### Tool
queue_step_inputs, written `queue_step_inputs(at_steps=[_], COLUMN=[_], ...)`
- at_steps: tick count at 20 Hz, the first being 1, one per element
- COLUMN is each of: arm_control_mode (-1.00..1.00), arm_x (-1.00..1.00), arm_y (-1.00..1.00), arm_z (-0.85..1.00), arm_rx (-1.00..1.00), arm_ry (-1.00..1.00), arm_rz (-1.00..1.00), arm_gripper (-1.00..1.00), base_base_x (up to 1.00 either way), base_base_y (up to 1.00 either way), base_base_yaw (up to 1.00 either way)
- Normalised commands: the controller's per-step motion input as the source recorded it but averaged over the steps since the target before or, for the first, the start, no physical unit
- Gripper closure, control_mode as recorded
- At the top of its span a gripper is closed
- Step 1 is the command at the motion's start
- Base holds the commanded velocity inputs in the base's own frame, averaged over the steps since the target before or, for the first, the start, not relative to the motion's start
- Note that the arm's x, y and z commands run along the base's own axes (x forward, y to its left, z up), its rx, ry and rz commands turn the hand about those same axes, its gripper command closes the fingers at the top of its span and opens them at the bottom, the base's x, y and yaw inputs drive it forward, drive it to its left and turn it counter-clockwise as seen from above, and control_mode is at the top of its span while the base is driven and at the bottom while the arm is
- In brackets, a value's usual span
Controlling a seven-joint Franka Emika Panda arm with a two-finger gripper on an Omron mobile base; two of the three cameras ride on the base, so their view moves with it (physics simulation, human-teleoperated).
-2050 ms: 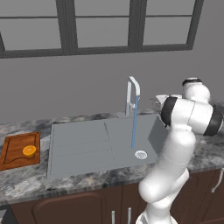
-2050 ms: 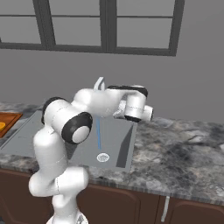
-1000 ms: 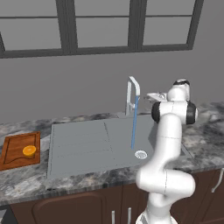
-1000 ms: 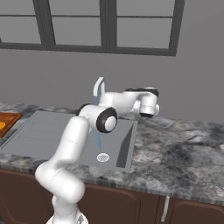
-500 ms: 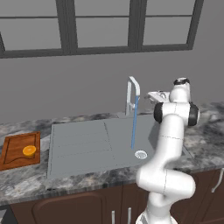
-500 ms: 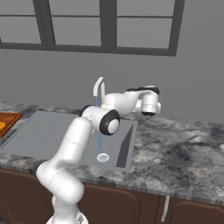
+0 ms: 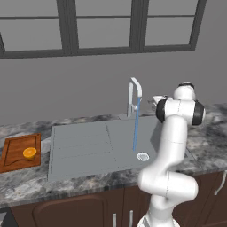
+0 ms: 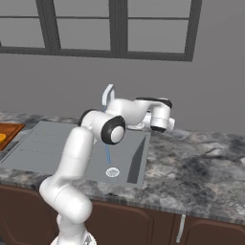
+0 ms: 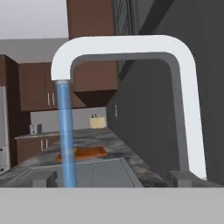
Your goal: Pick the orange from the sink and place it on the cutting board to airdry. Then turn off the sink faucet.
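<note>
A white Franka arm with dark joints rises from its base, bends at the elbow and reaches level toward the back wall. Its two-finger gripper (image 7: 156, 100) points sideways at the end of the wrist; the fingers are parted.

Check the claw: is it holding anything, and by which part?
Nothing: its fingertips are apart and empty. The orange lies on the cutting board; the sink faucet runs, apparently ungripped.

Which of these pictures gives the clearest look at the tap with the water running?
The hand view: the sink faucet spans the picture, its arched spout and blue stream plain. The left base view shows it whole but small; in the right base view the arm hides most of it.
</note>
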Motion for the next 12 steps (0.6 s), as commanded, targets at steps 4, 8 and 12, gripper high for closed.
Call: queue_step_inputs(at_steps=[4,8,12], arm_control_mode=[-1.00,-1.00,-1.00], arm_x=[0.36,0.41,0.26], arm_y=[0.01,0.00,0.00], arm_z=[0.00,-0.10,-0.26], arm_rx=[-0.03,-0.01,0.00], arm_ry=[0.00,0.01,0.03], arm_rz=[-0.12,-0.07,0.00], arm_gripper=[-1.00,-1.00,-1.00], base_base_x=[0.00,0.00,0.00], base_base_y=[0.00,0.00,0.00], base_base_yaw=[0.00,0.00,0.00])
